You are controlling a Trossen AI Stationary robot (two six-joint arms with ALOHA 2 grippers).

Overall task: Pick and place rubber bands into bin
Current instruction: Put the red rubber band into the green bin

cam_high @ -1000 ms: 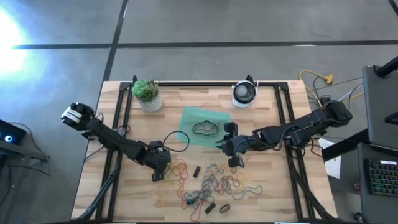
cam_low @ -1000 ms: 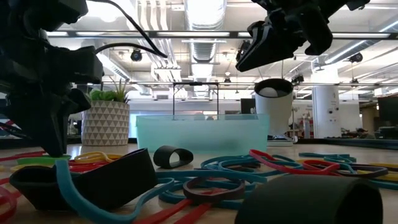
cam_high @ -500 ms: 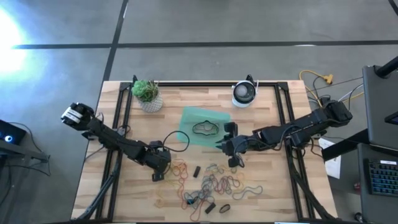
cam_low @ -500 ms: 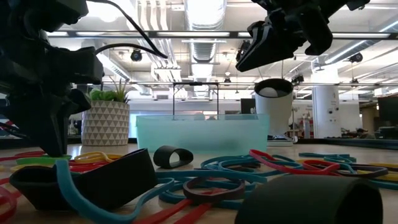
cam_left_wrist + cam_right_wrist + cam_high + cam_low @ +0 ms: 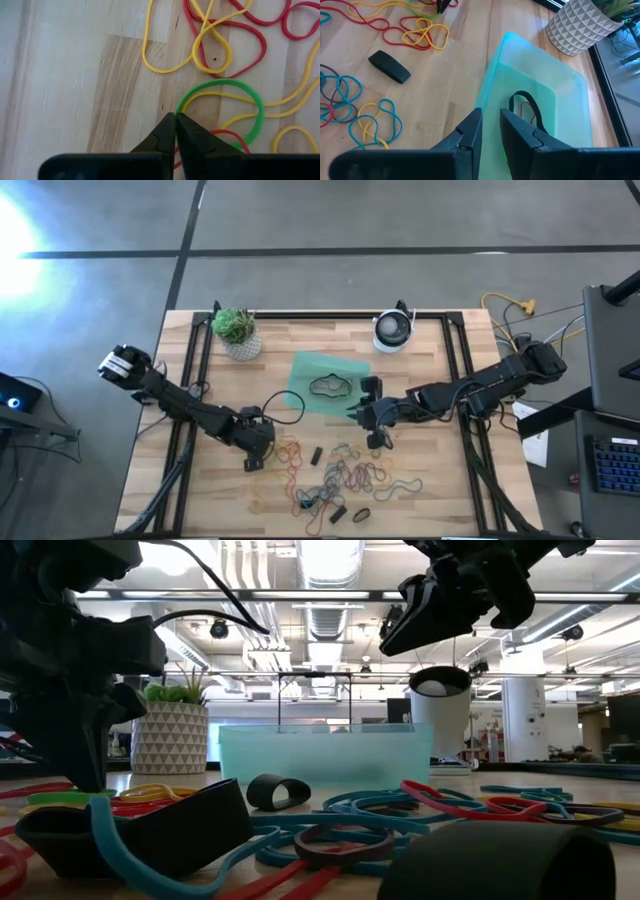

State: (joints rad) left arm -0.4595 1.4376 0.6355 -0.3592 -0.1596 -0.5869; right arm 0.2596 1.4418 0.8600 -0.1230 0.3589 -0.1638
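Many rubber bands [image 5: 345,475] in red, yellow, blue and dark colours lie loose on the wooden table near its front edge. My left gripper [image 5: 250,465] reaches down at the heap's left side, shut, with its tips [image 5: 175,116] at the edge of a green band [image 5: 255,100]. The translucent green bin [image 5: 300,370] sits behind the heap; a dark band and a red band [image 5: 522,107] lie in it. My right gripper [image 5: 490,125] hovers over the bin's near-right corner, open by a small gap, with nothing between its fingers. My left gripper pinches the green band at the part of its loop nearest the fingers [image 5: 178,106], right at the fingertips. The fingers slant steeply down from the table's left. The band lies flat on the table; a yellow band crosses inside its loop.
A small pot with a plant [image 5: 238,332] stands at the far left and a round white device [image 5: 393,330] at the back, right of the middle. Wide black bands [image 5: 390,66] lie among the thin ones. Bare wood [image 5: 75,75] lies left of the heap.
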